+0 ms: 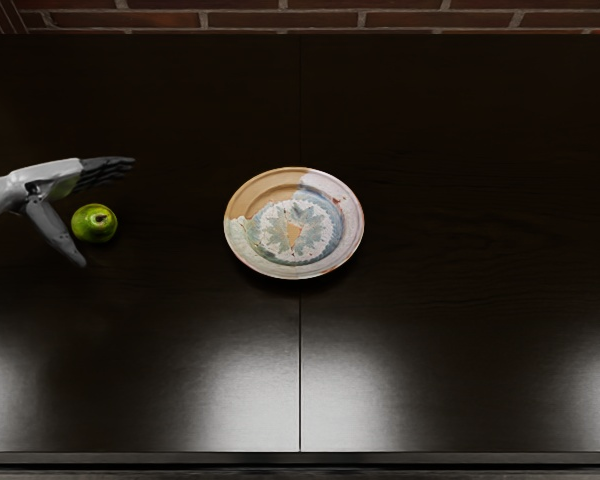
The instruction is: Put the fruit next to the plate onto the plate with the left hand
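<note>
A green apple (94,222) lies on the dark table, well to the left of the plate. The round patterned plate (248,197), tan and blue-grey with a leaf motif, sits near the table's middle with nothing on it. My left hand (80,205) comes in from the left edge and is open. Its fingers (105,170) stretch out just behind the apple and its thumb (58,233) points down in front-left of it. The apple sits in the gap between thumb and fingers, and no contact is visible. The right arm is out of view.
The dark wooden table (430,330) runs the full width of the view, with a seam down the middle. A brick wall (300,15) borders the far edge. Bright reflections lie on the near part of the table.
</note>
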Available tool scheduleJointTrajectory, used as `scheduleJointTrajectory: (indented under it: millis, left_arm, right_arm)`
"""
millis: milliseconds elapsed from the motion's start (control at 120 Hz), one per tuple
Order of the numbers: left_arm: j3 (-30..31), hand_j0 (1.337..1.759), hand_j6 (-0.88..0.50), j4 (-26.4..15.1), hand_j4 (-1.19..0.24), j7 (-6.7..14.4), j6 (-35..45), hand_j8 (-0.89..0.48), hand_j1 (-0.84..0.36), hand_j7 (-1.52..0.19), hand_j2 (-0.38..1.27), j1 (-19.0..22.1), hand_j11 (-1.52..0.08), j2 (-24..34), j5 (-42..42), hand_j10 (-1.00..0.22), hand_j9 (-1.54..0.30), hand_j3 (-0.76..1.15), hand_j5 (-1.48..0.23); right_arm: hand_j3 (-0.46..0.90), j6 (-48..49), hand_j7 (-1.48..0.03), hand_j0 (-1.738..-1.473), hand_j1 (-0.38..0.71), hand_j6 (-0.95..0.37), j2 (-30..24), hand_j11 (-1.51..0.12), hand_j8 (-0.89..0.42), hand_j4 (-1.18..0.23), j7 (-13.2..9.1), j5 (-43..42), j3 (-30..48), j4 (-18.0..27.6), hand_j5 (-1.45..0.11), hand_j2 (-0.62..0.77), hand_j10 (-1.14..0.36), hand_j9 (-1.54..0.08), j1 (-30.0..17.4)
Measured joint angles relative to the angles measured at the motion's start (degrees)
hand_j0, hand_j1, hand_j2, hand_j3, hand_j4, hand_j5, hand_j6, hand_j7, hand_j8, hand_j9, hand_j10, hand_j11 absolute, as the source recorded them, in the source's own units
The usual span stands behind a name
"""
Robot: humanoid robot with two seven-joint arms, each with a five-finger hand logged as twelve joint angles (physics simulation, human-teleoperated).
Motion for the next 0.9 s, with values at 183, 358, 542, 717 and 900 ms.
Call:
scheduleJointTrajectory:
  millis: [183,358,542,717,900]
  left_arm:
    - [2.2,1.658,-0.05,0.3,-0.05,0.0,3.6,-0.05,0.3,-0.06,0.01,-0.3,-0.06,0.0,-0.1,-0.05,-0.06,0.0,-0.06]
    - [3.4,1.658,-0.06,0.4,-0.05,0.0,5.7,-0.05,0.29,-0.06,0.01,-0.2,-0.06,-0.8,-0.2,-0.05,-0.06,0.0,-0.06]
    - [4.2,1.658,-0.06,1.0,-0.06,0.0,6.7,-0.06,0.29,-0.07,0.01,-0.2,-0.07,-1.1,-0.3,-0.06,-0.07,0.0,-0.07]
    - [5.2,1.658,-0.09,2.0,-0.09,0.0,6.8,-0.09,0.25,-0.11,0.02,-0.3,-0.11,-1.1,-0.3,-0.09,-0.11,0.0,-0.11]
    - [6.1,1.658,-0.14,2.2,-0.14,0.0,6.8,-0.14,0.19,-0.18,0.03,-0.4,-0.18,-1.1,-0.3,-0.14,-0.18,0.0,-0.18]
  right_arm:
    - [0.0,0.0,-0.03,-1.658,-0.32,-0.02,0.0,-0.03,-0.02,-0.02,0.0,0.0,0.0,0.0,-0.03,0.0,-0.02,-0.03,0.0]
    - [0.0,0.0,-0.03,-1.658,-0.32,-0.02,0.0,-0.03,-0.02,-0.02,0.0,0.0,0.0,0.0,-0.03,0.0,-0.02,-0.03,0.0]
    - [0.0,0.0,-0.03,-1.658,-0.32,-0.02,0.0,-0.03,-0.02,-0.02,0.0,0.0,0.0,0.0,-0.03,0.0,-0.02,-0.03,0.0]
    - [0.0,0.0,-0.03,-1.658,-0.32,-0.02,0.0,-0.03,-0.02,-0.02,0.0,0.0,0.0,0.0,-0.03,0.0,-0.02,-0.03,0.0]
    - [0.0,0.0,-0.03,-1.658,-0.32,-0.02,0.0,-0.03,-0.02,-0.02,0.0,0.0,0.0,0.0,-0.03,0.0,-0.02,-0.03,0.0]
